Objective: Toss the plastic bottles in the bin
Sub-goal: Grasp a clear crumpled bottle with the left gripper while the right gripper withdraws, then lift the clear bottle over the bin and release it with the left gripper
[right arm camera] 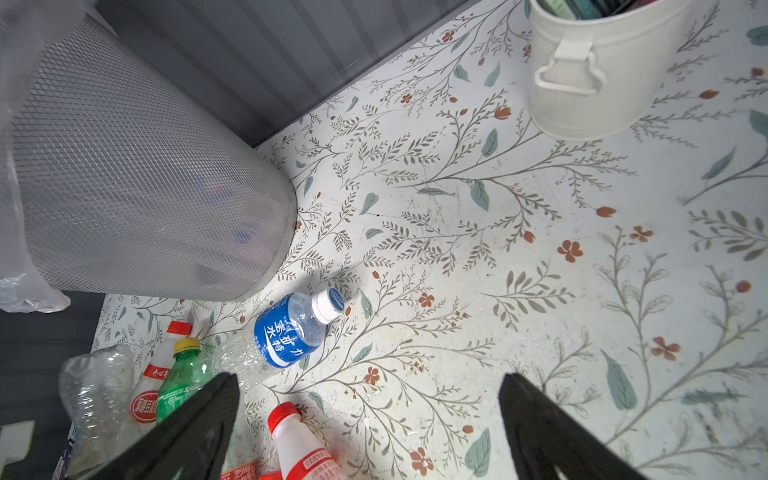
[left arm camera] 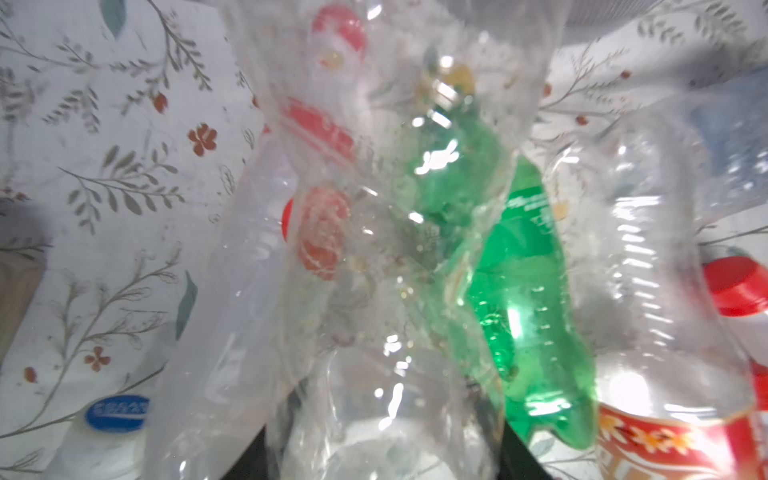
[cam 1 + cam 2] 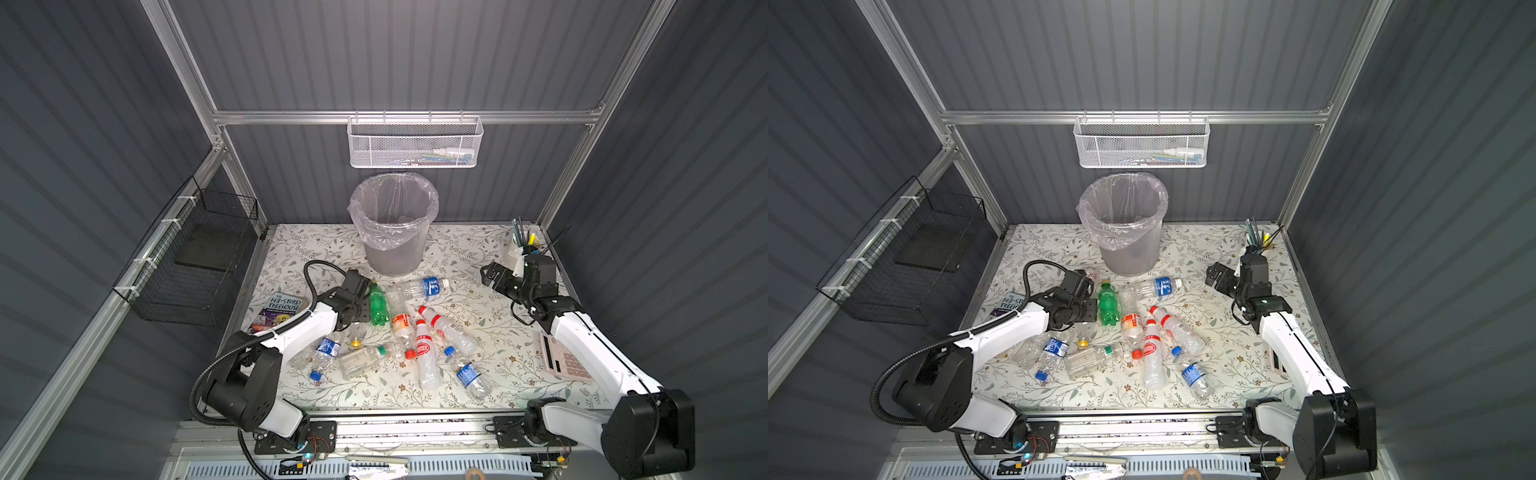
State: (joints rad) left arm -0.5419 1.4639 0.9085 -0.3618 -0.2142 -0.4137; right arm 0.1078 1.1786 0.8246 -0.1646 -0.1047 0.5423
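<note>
Left gripper [image 3: 358, 293] clenches a clear bottle [image 2: 374, 291] by its body, likely to lift it; green bottle [image 3: 379, 307] lies just beyond, bin [image 3: 395, 249] farther ahead. Right gripper [image 1: 369, 380] gapes empty, seemingly held aside to leave room, blue-label bottle [image 1: 286, 332] ahead.

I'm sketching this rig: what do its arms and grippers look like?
Left arm and right arm: white shells, black joints and bases. A black ribbed hose follows the left; a thin black cable follows the right. Right gripper: black tapered fingers.
</note>
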